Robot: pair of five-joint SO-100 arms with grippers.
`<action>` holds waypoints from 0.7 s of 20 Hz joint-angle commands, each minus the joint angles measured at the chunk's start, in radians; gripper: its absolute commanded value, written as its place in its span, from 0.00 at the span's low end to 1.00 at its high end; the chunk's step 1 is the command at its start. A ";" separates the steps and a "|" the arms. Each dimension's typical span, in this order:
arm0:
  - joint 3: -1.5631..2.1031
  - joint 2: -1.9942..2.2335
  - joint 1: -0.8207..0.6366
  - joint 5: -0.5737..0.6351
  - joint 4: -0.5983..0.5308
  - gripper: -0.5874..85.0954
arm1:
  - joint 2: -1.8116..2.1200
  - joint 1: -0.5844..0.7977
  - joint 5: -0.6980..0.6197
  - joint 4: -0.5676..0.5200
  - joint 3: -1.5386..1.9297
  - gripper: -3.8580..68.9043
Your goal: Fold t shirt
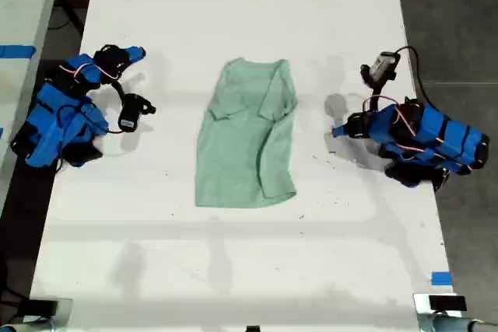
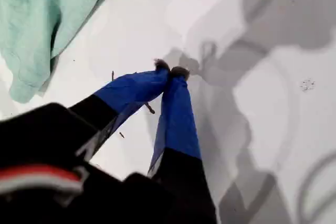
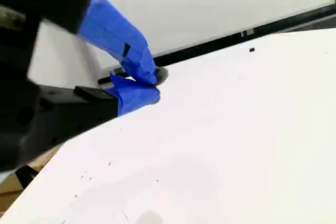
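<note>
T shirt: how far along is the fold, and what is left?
Partly done, it seems: the t shirt lies as a narrow strip on the table, its side at the exterior view's right turned in over the body. Nothing is in hand: my first gripper and my second gripper are shut and empty, both off the cloth. Left, I would judge: a fold across its length.

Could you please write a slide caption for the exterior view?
Partly folded mint-green t shirt lying on the white table between two blue arms.
</note>
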 commanded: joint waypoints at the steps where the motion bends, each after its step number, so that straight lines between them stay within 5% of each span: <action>1: 0.014 0.009 0.454 0.491 -0.313 0.00 | 0.009 0.012 0.009 0.014 0.037 0.07; 6: -0.224 -0.021 0.494 0.514 -0.170 0.00 | 0.009 0.021 0.006 0.014 0.037 0.07; 9: -0.382 -0.314 0.580 0.474 -0.279 0.00 | 0.009 0.021 0.006 0.014 0.037 0.07; 12: -0.805 -0.931 0.699 0.318 -0.285 0.00 | 0.009 0.020 0.008 0.015 0.037 0.07; 14: -1.239 -1.371 0.775 0.103 -0.066 0.00 | 0.009 0.017 0.009 0.015 0.037 0.07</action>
